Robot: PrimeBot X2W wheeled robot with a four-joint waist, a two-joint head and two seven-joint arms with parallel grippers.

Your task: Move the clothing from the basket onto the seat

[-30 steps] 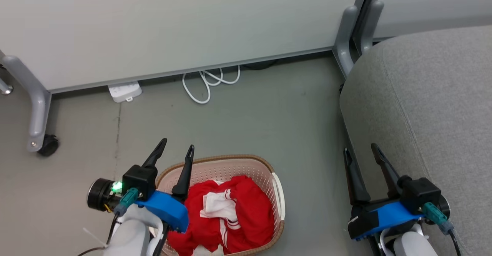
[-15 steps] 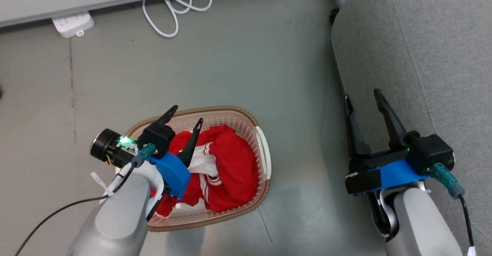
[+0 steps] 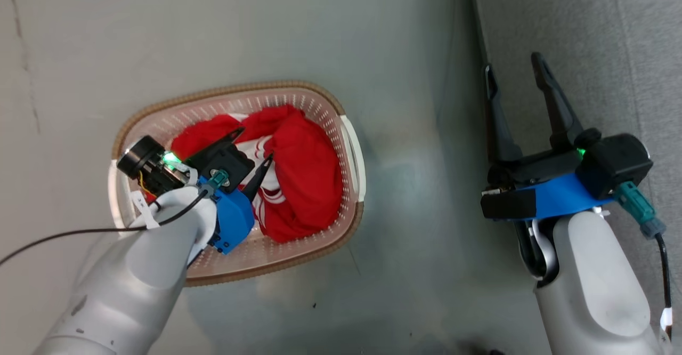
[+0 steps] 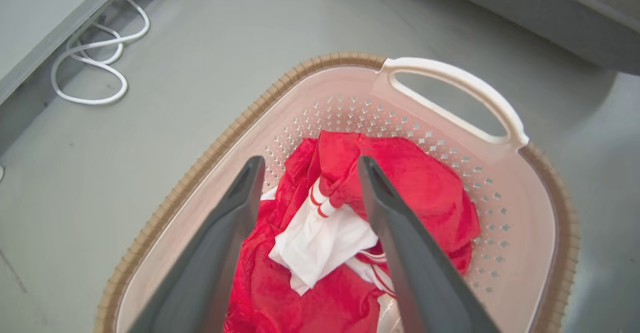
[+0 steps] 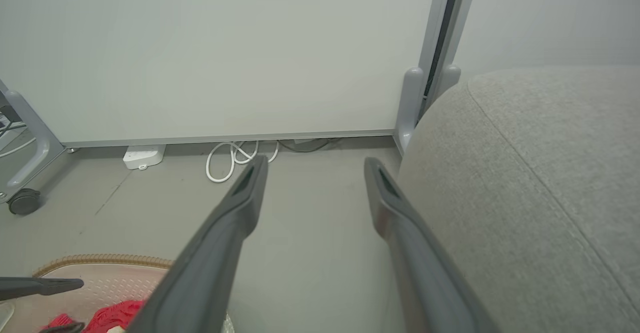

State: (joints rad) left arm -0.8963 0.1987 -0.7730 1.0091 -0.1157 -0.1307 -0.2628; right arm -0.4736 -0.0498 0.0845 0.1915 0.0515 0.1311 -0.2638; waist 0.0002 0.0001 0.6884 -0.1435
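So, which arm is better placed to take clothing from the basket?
Left. The left gripper, open, hangs over the basket, fingers either side of the clothing. The right gripper, also open, is over by the seat.

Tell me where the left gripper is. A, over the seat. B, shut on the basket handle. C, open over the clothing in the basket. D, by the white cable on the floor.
C: the left wrist view shows the left gripper with its fingers spread apart above the red clothing, inside the rim of the basket.
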